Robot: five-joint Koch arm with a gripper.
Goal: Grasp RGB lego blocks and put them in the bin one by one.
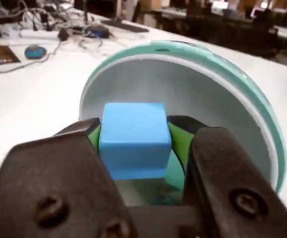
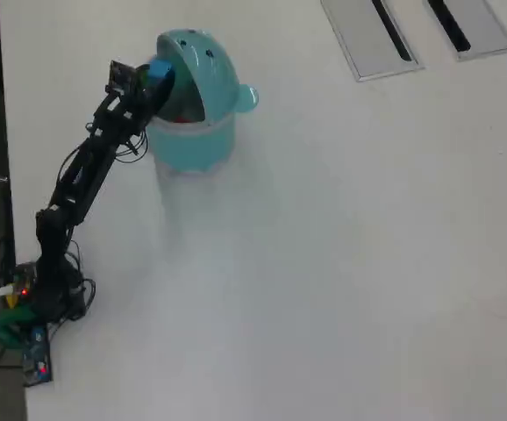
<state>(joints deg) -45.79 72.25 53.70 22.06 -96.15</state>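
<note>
Because the tool [image 1: 135, 136] fills the lower wrist view, the bin's [image 1: 262, 114] floor is mostly hidden, and only a teal patch shows beneath the blue lego block [image 1: 133, 139]. In the overhead view a red item inside the bin [image 2: 196, 145] is too small to identify. The arm [image 2: 82, 171] extends from its base at the surface's [image 2: 341, 263] left edge up to the bin mouth. The tool pinches the blue block between green-padded jaws, just at the raised lid's [image 2: 205, 61] opening.
</note>
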